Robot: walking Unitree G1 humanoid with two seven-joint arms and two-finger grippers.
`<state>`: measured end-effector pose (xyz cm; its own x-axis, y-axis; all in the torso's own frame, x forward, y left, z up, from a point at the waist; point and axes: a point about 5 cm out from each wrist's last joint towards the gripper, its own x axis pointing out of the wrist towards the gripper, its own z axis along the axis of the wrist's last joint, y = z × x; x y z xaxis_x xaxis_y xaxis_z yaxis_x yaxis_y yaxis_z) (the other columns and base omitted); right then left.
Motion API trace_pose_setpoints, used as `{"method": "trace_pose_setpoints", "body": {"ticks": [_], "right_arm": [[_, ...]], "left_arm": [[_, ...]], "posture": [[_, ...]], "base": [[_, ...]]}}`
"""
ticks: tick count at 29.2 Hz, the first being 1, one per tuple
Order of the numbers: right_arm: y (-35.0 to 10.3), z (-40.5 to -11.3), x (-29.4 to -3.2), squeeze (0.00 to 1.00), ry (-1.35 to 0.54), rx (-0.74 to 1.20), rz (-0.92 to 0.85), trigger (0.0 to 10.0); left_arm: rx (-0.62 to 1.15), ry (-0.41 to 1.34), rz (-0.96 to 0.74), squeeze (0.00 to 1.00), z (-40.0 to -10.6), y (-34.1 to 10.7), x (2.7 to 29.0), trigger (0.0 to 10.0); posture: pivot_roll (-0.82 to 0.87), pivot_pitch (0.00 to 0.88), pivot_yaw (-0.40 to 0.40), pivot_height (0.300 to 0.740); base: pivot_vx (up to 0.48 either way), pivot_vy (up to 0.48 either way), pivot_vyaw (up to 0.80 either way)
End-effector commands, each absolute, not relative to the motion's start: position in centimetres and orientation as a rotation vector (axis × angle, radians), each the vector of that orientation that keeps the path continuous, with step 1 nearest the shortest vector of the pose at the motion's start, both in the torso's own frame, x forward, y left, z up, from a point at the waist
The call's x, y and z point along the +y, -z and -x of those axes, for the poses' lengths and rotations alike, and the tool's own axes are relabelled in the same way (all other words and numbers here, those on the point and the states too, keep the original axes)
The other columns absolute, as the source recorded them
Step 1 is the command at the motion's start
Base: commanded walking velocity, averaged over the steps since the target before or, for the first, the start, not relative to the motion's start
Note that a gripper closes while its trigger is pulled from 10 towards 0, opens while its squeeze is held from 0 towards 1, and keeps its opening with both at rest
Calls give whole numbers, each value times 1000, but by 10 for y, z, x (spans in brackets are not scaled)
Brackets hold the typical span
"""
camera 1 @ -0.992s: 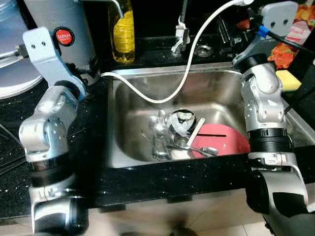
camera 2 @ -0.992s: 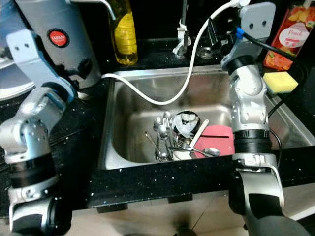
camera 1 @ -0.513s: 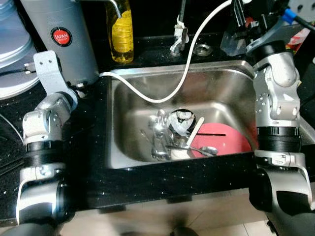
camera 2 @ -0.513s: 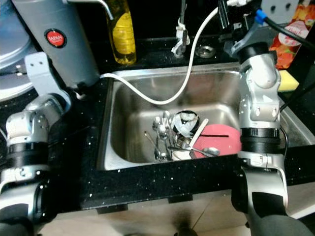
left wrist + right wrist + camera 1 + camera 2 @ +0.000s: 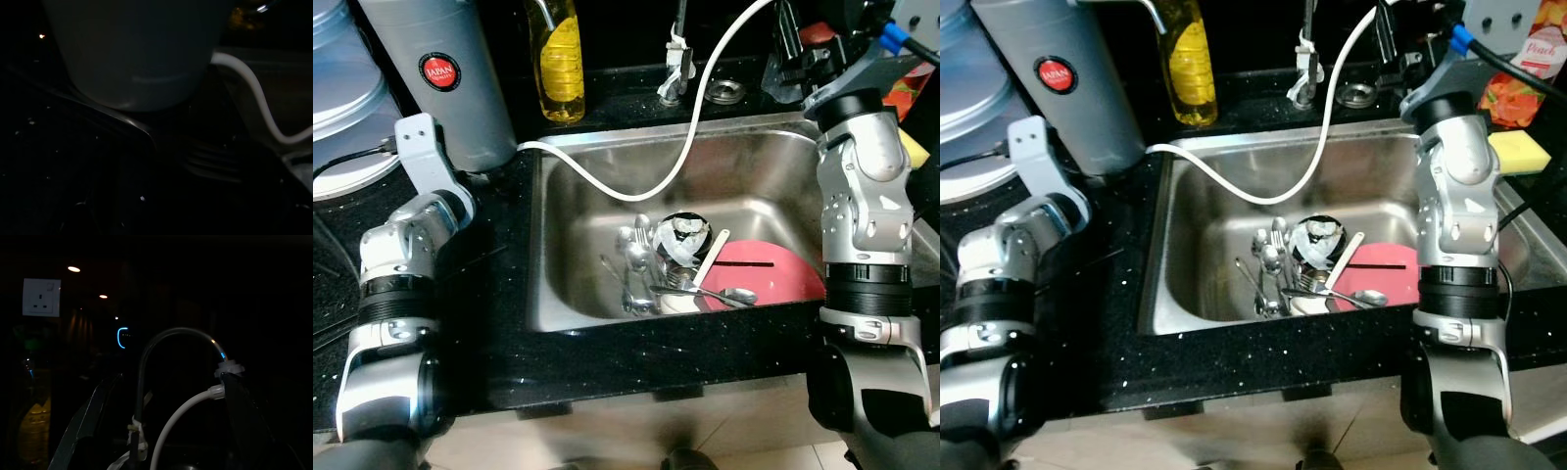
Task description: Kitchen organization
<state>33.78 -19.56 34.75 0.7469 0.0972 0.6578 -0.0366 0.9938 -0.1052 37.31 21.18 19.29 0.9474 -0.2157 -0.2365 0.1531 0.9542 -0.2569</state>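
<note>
Now the right gripper (image 5: 170, 378) has swung up, jaws apart, with the faucet (image 5: 146, 357) and white hose (image 5: 181, 416) between them. The pink plate (image 5: 773, 279) and cutlery (image 5: 636, 269) wait well below in the sink (image 5: 540, 245), but a fork is already out by the grey canister. Left arm (image 5: 401, 225) has tucked in beside the grey canister (image 5: 137, 49); I cannot tell its grip.

A grey canister (image 5: 440, 78) with a red round label stands at the far left of the black counter (image 5: 509, 294). A water jug (image 5: 342, 88) sits further left. A wall socket (image 5: 41, 297) shows in the dark.
</note>
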Motion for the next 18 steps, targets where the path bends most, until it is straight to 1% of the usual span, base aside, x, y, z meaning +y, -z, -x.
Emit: {"method": "trace_pose_setpoints", "body": {"ticks": [1,3,4,6,7,9,11,13,14,18], "right_arm": [[-346,-336,-194,0,-78,-722,79,10000],[-346,-335,-195,0,-74,-717,80,10000],[-346,-335,-195,0,-74,-717,80,10000],[-346,-335,-196,0,-71,-717,83,10000],[-346,-335,-196,0,-71,-717,83,10000],[-346,-335,-197,0,-68,-715,83,10000],[-346,-335,-196,0,-72,-713,82,10000],[-346,-335,-195,0,-74,-713,83,10000],[-347,-336,-195,0,-75,-712,81,10000],[-347,-337,-194,0,-78,-709,78,10000]], "left_arm": [[364,257,248,0,-370,-170,199,10000],[374,386,237,0,-369,-166,175,10000],[374,386,237,0,-369,-166,175,10000],[378,479,236,0,-366,-166,148,10000],[378,479,236,0,-366,-166,148,10000],[377,538,253,0,-363,-165,127,10000],[364,590,278,0,-359,-168,113,10000],[355,613,281,0,-357,-169,109,10000],[322,666,295,0,-351,-174,102,10000],[274,701,301,0,-344,-182,102,10000]], "posture": [[-114,76,80,740],[-124,79,84,740],[-124,79,84,740],[-122,79,83,740],[-122,79,83,740],[-121,73,78,740],[-119,69,72,740],[-119,69,72,740],[-110,67,67,740],[-108,70,66,740]], "base": [[0,0,0],[0,0,0],[0,0,0],[0,0,0],[0,0,0],[0,0,0],[0,0,0],[0,0,0],[0,0,0],[0,0,0]]}}
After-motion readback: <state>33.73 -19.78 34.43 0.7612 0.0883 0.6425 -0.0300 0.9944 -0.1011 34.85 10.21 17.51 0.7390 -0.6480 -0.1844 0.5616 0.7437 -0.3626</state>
